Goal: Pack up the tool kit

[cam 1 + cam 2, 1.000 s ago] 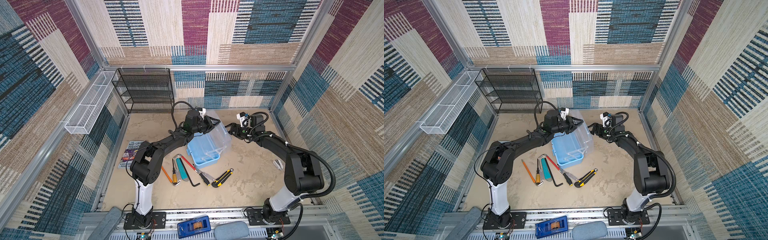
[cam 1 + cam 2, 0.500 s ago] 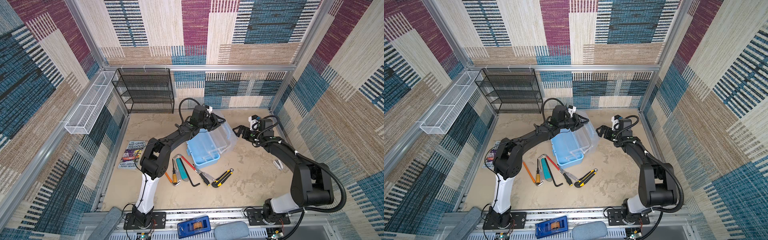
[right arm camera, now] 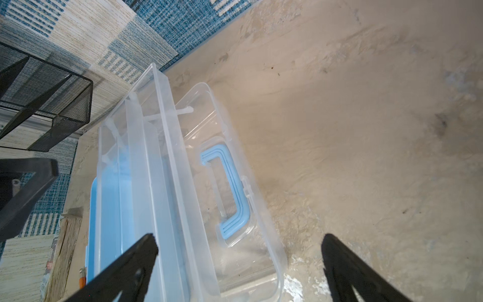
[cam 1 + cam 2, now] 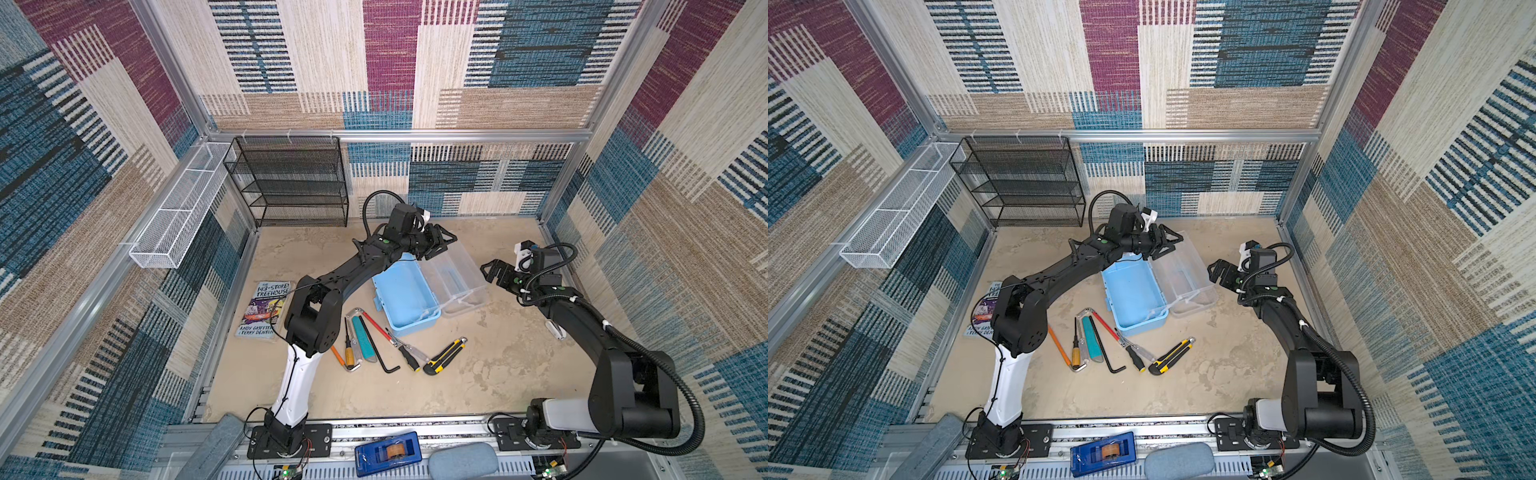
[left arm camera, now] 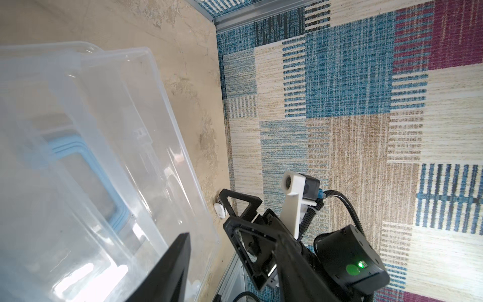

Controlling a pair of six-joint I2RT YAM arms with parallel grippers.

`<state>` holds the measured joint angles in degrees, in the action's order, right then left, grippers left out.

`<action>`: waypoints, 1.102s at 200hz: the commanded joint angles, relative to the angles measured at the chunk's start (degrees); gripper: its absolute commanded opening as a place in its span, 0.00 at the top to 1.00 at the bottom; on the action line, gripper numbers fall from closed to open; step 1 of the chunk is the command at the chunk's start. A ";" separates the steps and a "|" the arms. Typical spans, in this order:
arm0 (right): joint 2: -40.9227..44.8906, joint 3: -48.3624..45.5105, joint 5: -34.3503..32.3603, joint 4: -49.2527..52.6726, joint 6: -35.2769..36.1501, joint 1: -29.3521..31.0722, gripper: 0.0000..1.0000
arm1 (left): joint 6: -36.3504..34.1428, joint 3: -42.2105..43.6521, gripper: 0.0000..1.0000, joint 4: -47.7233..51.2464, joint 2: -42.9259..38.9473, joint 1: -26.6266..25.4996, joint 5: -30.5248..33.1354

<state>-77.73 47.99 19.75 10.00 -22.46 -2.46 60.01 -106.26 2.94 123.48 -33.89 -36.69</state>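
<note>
The tool kit's pale blue case [image 4: 405,299] [image 4: 1133,297] stands open and empty mid-table. Its clear lid [image 4: 457,278] [image 3: 235,146] lies flat to the right, the blue handle [image 3: 230,191] under it. My left gripper [image 4: 444,245] [image 5: 232,235] hovers open over the case's far end, holding nothing. My right gripper [image 4: 490,270] [image 3: 238,238] is wide open just right of the lid. Loose in front of the case lie a pencil [image 4: 337,356], a wooden-handled screwdriver [image 4: 351,353], a teal knife [image 4: 365,338], a black hex key [image 4: 384,357] and a yellow-black utility knife [image 4: 444,356].
A paperback book [image 4: 264,309] lies left of the tools. A black mesh rack [image 4: 291,183] stands at the back left, with a white wire basket [image 4: 178,212] on the left wall. A dark blue tape dispenser [image 4: 388,453] sits on the front rail. A small white object [image 4: 555,330] lies far right.
The lid has swung from raised to flat on the table at the right. My left gripper opened and let it go. My right arm drew back to the right.
</note>
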 commanded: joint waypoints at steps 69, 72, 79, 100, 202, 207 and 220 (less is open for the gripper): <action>1.98 -1.70 2.98 -2.28 3.30 0.00 0.00 | -11.12 23.65 0.36 15.25 -20.16 3.46 13.22; 1.92 -1.75 3.10 -2.39 3.30 0.00 0.00 | -11.47 24.15 0.36 16.07 -20.59 3.47 13.77; 1.80 -1.71 3.25 -2.53 3.13 0.00 0.00 | -12.17 25.23 0.35 17.49 -21.49 3.49 14.73; 1.37 -1.75 3.39 -3.14 2.68 -0.02 0.00 | -13.31 27.09 0.34 22.99 -23.00 3.51 17.11; -0.65 -1.25 3.06 -3.32 2.15 -0.03 0.00 | -11.26 38.40 0.35 28.21 -29.77 2.84 21.05; -0.73 -1.23 3.03 -3.32 2.05 0.00 0.00 | -11.15 38.48 0.35 28.26 -29.56 2.75 21.11; -0.72 -1.23 3.15 -3.45 1.98 -0.02 0.00 | -11.20 37.99 0.35 28.26 -28.61 2.41 21.21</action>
<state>-78.37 46.35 22.96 8.62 -20.12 -2.55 49.41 -68.12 30.41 93.97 -31.07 -16.71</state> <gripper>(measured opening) 0.996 0.655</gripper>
